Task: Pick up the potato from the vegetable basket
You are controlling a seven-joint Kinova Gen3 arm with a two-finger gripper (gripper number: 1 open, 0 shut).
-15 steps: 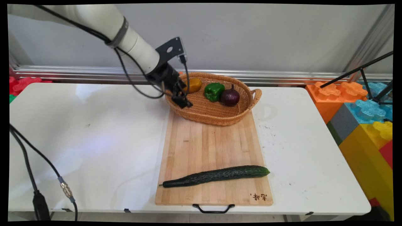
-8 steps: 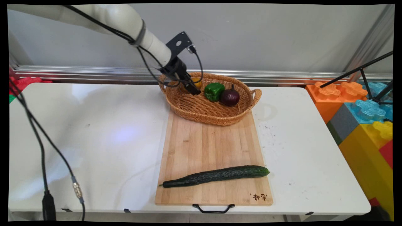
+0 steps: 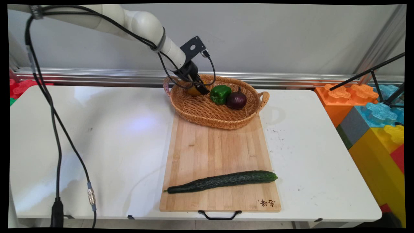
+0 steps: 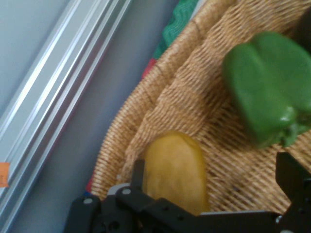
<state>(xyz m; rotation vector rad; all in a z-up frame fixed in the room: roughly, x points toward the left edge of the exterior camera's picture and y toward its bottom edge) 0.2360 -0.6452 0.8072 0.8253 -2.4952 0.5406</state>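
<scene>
Since the earlier frames, the black two-finger gripper (image 3: 198, 88) has travelled from the woven wicker basket's (image 3: 207, 118) left rim deeper toward its back wall, and now sits over the yellow-orange rounded vegetable (image 3: 193, 91). Seen from the hand view, that yellow vegetable (image 4: 176, 172) lies between the fingers, one finger (image 4: 138, 177) just beside its left edge and the other finger (image 4: 294, 182) well off to its right, so the jaws stand apart with nothing clamped. Just beyond lies the glossy green bell pepper (image 3: 220, 94), and touching the pepper's right side is the dark purple onion (image 3: 236, 100). All three lie inside the basket, which rests on the far end of the pale wooden cutting board (image 3: 220, 152). Near the board's front edge lies the long dark green cucumber (image 3: 222, 181), unmoved.
</scene>
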